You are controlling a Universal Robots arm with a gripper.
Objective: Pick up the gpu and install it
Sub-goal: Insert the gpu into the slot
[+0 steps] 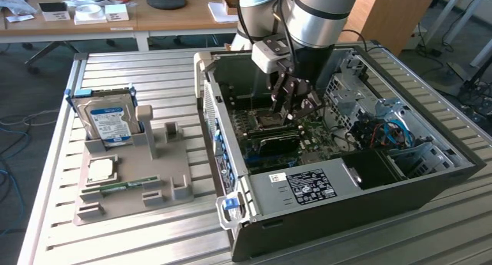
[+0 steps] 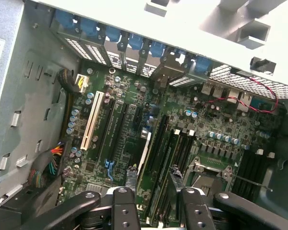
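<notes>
open hand [image 2: 153, 184] over motherboard [image 2: 110, 120], gpu [image 2: 145, 151] upright just beyond fingertips [image 2: 131, 178]

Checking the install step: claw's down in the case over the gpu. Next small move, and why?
Probably lift the claw straight up, jaws left open. The gpu stands edge-on in a motherboard slot between the open fingers, neither visibly gripping it. Whether it is fully seated, I cannot tell.

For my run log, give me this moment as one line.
gripper: open, inside PC case | gpu: upright on motherboard between the fingers, not gripped | seating: unclear
</notes>
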